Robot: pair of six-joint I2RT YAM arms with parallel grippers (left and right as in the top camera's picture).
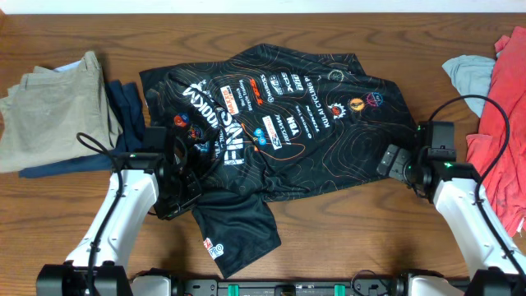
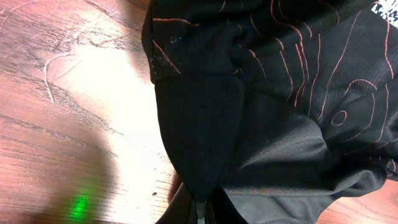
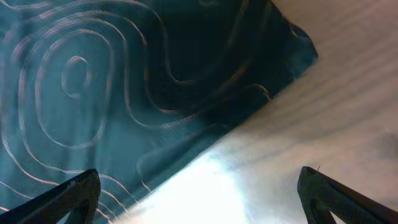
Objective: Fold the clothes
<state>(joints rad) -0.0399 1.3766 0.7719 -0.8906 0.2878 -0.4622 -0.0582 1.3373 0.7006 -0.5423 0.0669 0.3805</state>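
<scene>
While the black jersey (image 1: 312,123) is lying logo-side up across the middle of the table (image 1: 353,238), most of it is sitting fairly flat, but one panel (image 1: 238,230) is trailing toward the near edge, rumpled and out of line with the body. The left gripper (image 1: 177,179) is working at the jersey's left side, where that panel is joining the body. In its wrist view a ridge of black cloth is narrowing down into the fingers, so it appears to be pinching the jersey, though dark fingers against dark fabric are making the exact hold hard to read. The right gripper (image 1: 394,160) is hovering at the jersey's opposite edge, and its fingers (image 3: 68,196) are standing wide apart with nothing between them, the hem and bare wood showing below. Judging from this, the folding is only beginning: only the left arm appears to have hold of a side, and no clean fold is showing yet. The next move is probably calling for the right gripper to close and move away to the right, off the jersey, while the left stays put and the cloth keeps lying as it is. Beyond the jersey, khaki trousers (image 1: 49,107) and a navy garment (image 1: 125,103) are lying at the table's left, and a pale blue garment (image 1: 472,72) and a red garment (image 1: 503,140) are lying at the far right, none of them in either gripper.
</scene>
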